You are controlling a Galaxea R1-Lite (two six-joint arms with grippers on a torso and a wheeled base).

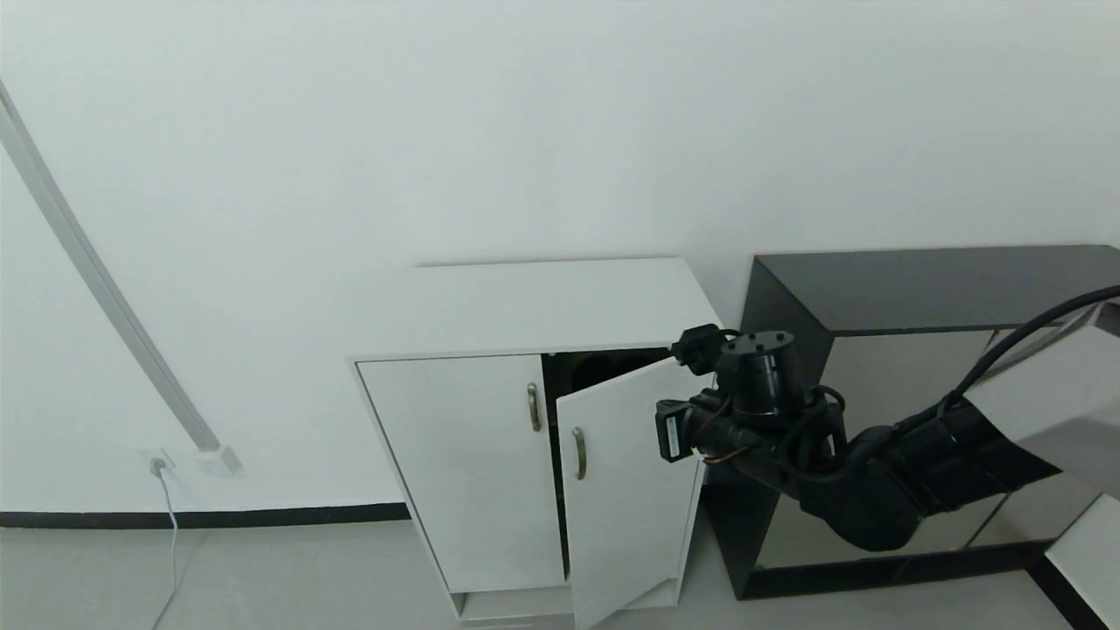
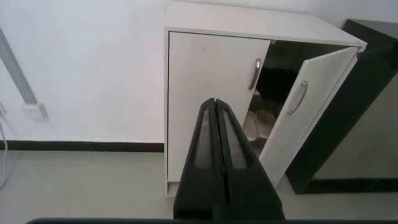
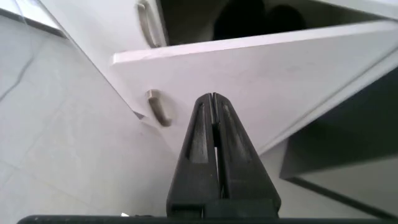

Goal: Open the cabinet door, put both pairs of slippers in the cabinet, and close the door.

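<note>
The white cabinet stands against the wall with its left door closed and its right door swung partly open. A light pair of slippers lies on a shelf inside. Dark rounded shapes, probably the other pair, sit higher up in the opening. My right gripper is shut and empty, its tip close to the outer face of the open door, near that door's handle. In the head view my right gripper is at the door's top corner. My left gripper is shut and empty, held back from the cabinet front.
A black cabinet with a glossy front stands directly right of the white one. A wall socket with a hanging cable and a slanted wall conduit are to the left. Bare floor lies before the cabinet.
</note>
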